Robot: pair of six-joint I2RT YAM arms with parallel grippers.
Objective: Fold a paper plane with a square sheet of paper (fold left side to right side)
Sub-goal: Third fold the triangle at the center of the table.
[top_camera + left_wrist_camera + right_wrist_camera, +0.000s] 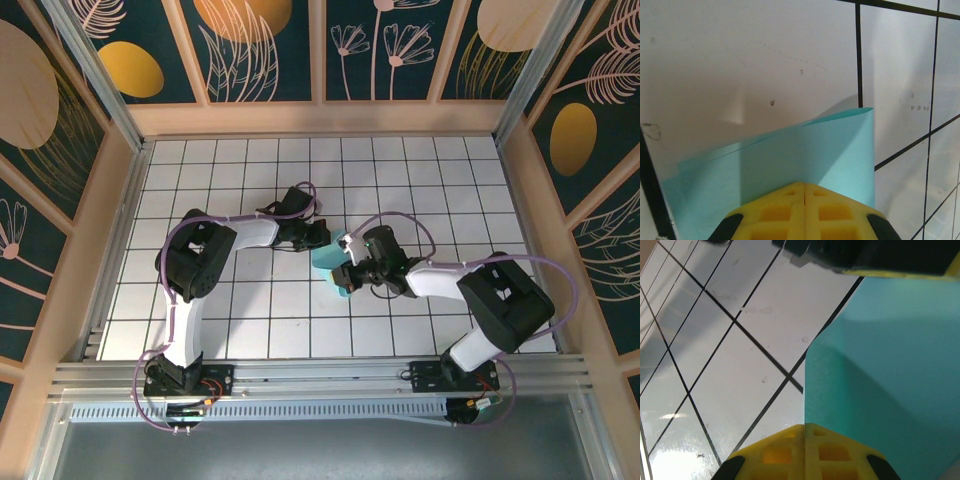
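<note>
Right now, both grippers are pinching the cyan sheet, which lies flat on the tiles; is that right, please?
Not flat: the left wrist view shows the square sheet of paper bowing up off the tiles. The left gripper and right gripper are indeed shut on it.

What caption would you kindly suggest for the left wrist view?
Left claw shut on the curled blue paper over the white grid table.

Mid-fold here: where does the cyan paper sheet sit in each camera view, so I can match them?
Top external: light cyan square sheet of thin paper, mid-frame.
Left wrist: the sheet fills the lower middle, curled upward.
Right wrist: the sheet covers the right half.
Shared landmark: black grid lines of the white tiled table.
</note>
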